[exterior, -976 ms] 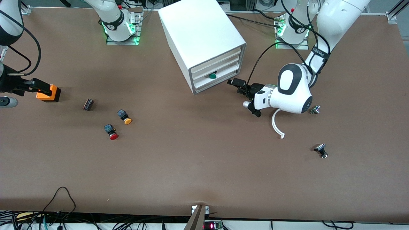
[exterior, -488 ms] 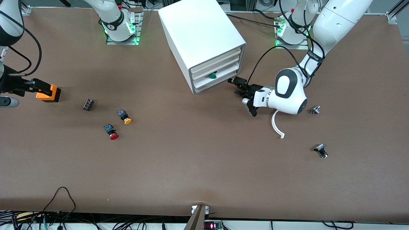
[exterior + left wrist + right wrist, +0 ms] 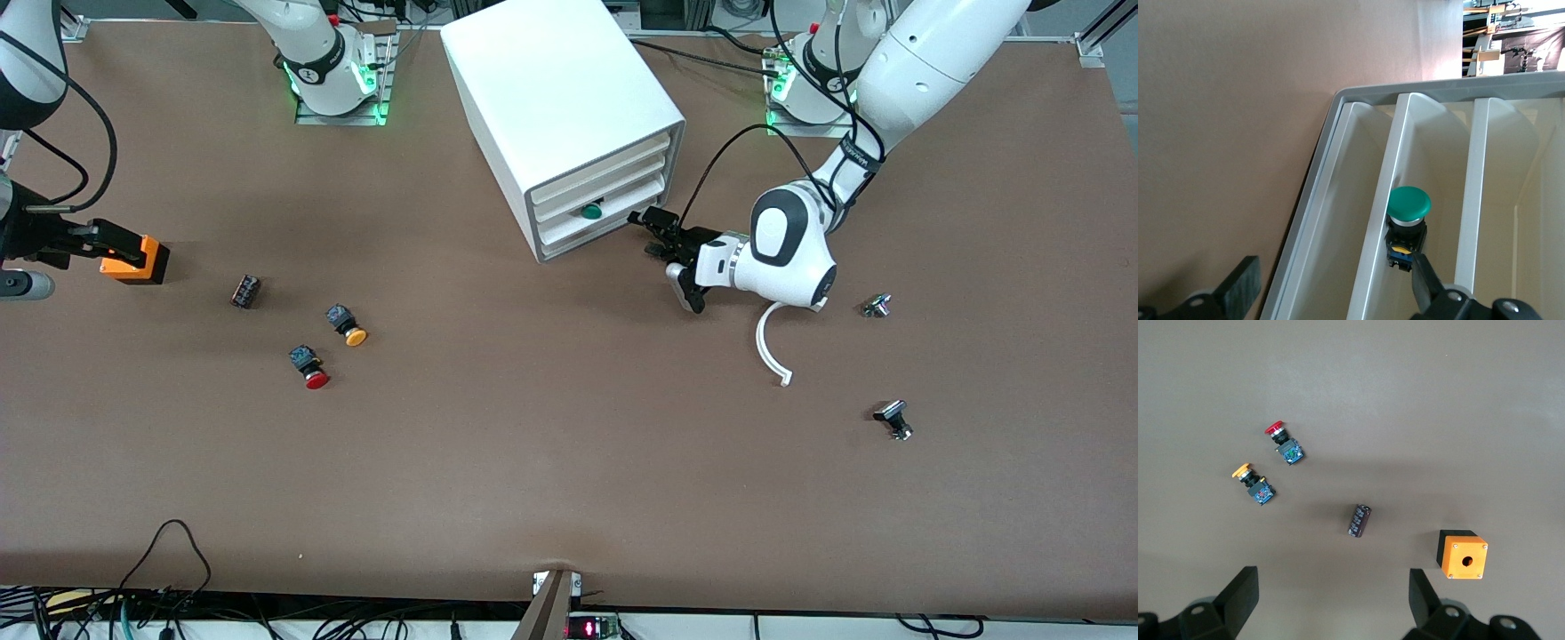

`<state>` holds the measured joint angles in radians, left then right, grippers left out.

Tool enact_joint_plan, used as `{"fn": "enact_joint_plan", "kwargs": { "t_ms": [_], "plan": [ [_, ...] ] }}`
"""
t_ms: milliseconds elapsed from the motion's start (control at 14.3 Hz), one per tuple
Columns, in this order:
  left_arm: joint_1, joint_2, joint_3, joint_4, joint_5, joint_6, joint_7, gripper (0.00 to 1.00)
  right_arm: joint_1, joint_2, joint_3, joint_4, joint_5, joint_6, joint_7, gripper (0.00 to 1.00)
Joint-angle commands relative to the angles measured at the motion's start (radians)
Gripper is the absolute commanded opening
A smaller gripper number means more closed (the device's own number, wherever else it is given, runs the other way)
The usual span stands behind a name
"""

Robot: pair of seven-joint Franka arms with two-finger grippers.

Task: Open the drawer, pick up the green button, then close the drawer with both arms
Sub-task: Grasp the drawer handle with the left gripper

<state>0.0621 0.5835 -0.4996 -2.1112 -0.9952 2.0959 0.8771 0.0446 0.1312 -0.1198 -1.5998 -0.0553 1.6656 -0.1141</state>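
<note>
The white cabinet (image 3: 560,107) stands near the table's middle, its stacked drawers facing my left gripper. The drawer (image 3: 594,233), the second from the bottom, sits pushed in. The button (image 3: 590,211), with a green cap on a dark body, shows in the cabinet front just above that drawer's face. In the left wrist view the button (image 3: 1409,203) rests against a white tray edge. My left gripper (image 3: 660,236) (image 3: 1331,290) hovers open just in front of the drawers, one finger (image 3: 1426,281) close to the button's body. My right gripper (image 3: 102,240) (image 3: 1331,603) waits open over the orange box.
Toward the right arm's end lie an orange box (image 3: 135,259) (image 3: 1463,555), a black part (image 3: 245,291) (image 3: 1359,520), a yellow-capped button (image 3: 348,326) (image 3: 1251,480) and a red-capped button (image 3: 309,368) (image 3: 1281,440). Toward the left arm's end are a white curved strip (image 3: 770,351) and two small metal parts (image 3: 877,306) (image 3: 893,420).
The left arm has swung its gripper a little closer to the cabinet's drawer fronts. The right arm and all objects on the table have stayed put.
</note>
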Motion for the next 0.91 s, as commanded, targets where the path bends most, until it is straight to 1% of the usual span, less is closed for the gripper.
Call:
{"fn": "enact_joint_plan", "kwargs": {
  "t_ms": [0, 209, 348, 558, 767, 836],
  "plan": [
    [-0.001, 0.009, -0.008, -0.032, -0.077, 0.018, 0.077, 0.9, -0.002, -0.002, 0.003, 0.006, -0.003, -0.01, -0.013, 1.0],
    [-0.005, 0.009, -0.022, -0.044, -0.099, 0.018, 0.086, 0.87, -0.002, -0.002, 0.003, 0.006, -0.003, -0.01, -0.013, 1.0],
    [-0.011, 0.015, -0.025, -0.05, -0.1, 0.027, 0.077, 0.8, -0.003, -0.001, 0.003, 0.006, -0.003, -0.01, -0.013, 1.0],
    [-0.011, 0.015, -0.049, -0.067, -0.1, 0.055, 0.072, 0.78, -0.003, -0.001, 0.003, 0.006, -0.003, -0.01, -0.013, 1.0],
    [-0.011, 0.012, -0.053, -0.085, -0.1, 0.055, 0.074, 0.67, -0.003, 0.002, 0.003, 0.006, -0.003, -0.009, -0.015, 1.0],
    [-0.011, 0.01, -0.054, -0.088, -0.102, 0.053, 0.074, 0.62, -0.003, 0.002, 0.003, 0.006, -0.003, -0.009, -0.013, 1.0]
  ]
}}
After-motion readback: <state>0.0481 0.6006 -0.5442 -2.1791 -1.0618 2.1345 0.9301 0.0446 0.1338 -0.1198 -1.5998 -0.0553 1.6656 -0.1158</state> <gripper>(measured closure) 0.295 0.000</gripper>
